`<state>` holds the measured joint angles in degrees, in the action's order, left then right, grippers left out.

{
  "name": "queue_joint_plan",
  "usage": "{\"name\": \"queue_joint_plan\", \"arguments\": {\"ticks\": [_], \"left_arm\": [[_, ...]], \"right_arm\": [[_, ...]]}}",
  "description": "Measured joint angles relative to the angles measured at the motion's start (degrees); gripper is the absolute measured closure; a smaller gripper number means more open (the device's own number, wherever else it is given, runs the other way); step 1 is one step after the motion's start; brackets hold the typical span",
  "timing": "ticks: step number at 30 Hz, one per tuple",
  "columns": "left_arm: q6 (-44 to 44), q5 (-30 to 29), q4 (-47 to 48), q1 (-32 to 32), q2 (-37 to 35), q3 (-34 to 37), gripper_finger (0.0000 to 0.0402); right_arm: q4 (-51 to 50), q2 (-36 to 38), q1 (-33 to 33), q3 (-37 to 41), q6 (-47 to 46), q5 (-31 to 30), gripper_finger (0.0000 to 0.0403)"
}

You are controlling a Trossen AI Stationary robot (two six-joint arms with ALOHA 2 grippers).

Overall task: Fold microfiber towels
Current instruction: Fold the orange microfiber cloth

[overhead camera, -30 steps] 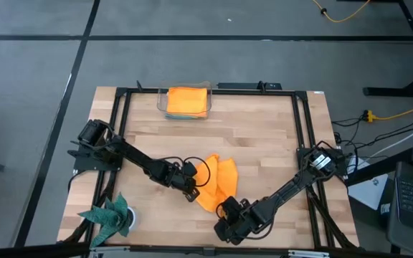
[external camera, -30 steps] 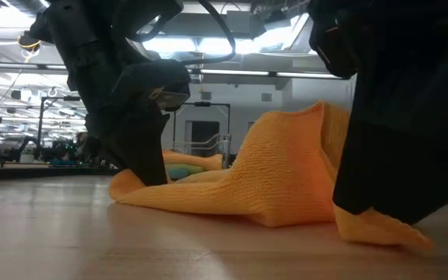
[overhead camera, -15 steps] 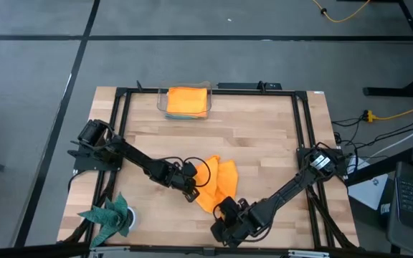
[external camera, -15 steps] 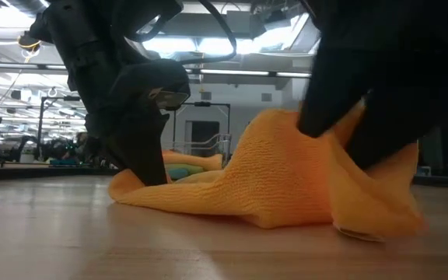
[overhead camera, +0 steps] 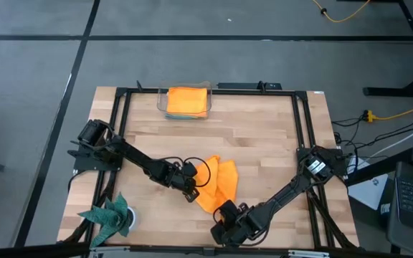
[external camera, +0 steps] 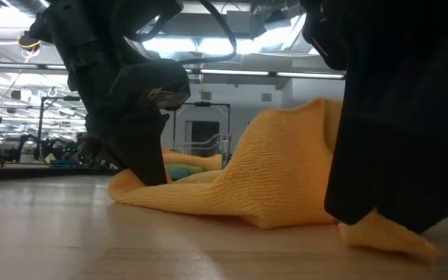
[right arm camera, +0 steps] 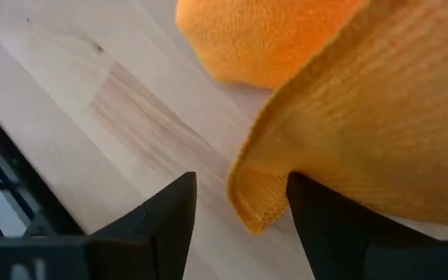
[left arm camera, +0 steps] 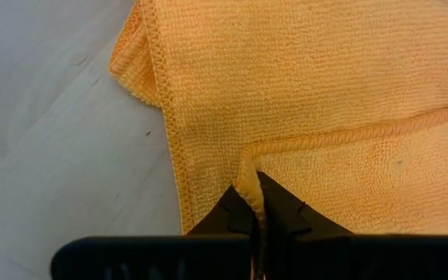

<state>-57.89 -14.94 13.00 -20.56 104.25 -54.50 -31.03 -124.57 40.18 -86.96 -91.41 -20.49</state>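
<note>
- Since 0.5 s ago, the right gripper point(overhead camera: 225, 218) has been shifted slightly toward the table's point(overhead camera: 264, 136) near edge.
- Its fingers point(right arm camera: 166, 225) are held apart at the crumpled orange towel's point(overhead camera: 217, 185) near corner, apparently gripping nothing.
- The towel's hem is pinched by the left gripper point(left arm camera: 253, 211).
- 1 folded orange towel point(overhead camera: 187, 100) sits at the far edge.

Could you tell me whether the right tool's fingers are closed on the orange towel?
No, the right tool is open, the orange towel's corner lying loose between its fingers.
</note>
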Motion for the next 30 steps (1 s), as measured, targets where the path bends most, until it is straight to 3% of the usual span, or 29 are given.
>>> {"name": "queue_joint_plan", "arguments": {"ticks": [7, 15, 20, 30], "left_arm": [[0.0, 0.0, -0.1, 0.0, 0.0, 0.0, 0.0401], [0.0, 0.0, -0.1, 0.0, 0.0, 0.0, 0.0401], [0.0, 0.0, -0.1, 0.0, 0.0, 0.0, 0.0401], [4.3, 0.1, 0.5, -0.6, -1.7, 0.1, 0.0401]], "right_arm": [[-3.0, -0.4, -0.5, -0.2, -2.7, 0.1, 0.022], [-10.8, -0.3, -0.2, -0.1, -1.5, 2.6, 0.0384], [-15.2, -0.3, -0.1, -2.8, 1.5, 4.2, 0.0397], [-46.4, -0.4, 1.7, -21.9, 4.6, 2.4, 0.0401]]}}
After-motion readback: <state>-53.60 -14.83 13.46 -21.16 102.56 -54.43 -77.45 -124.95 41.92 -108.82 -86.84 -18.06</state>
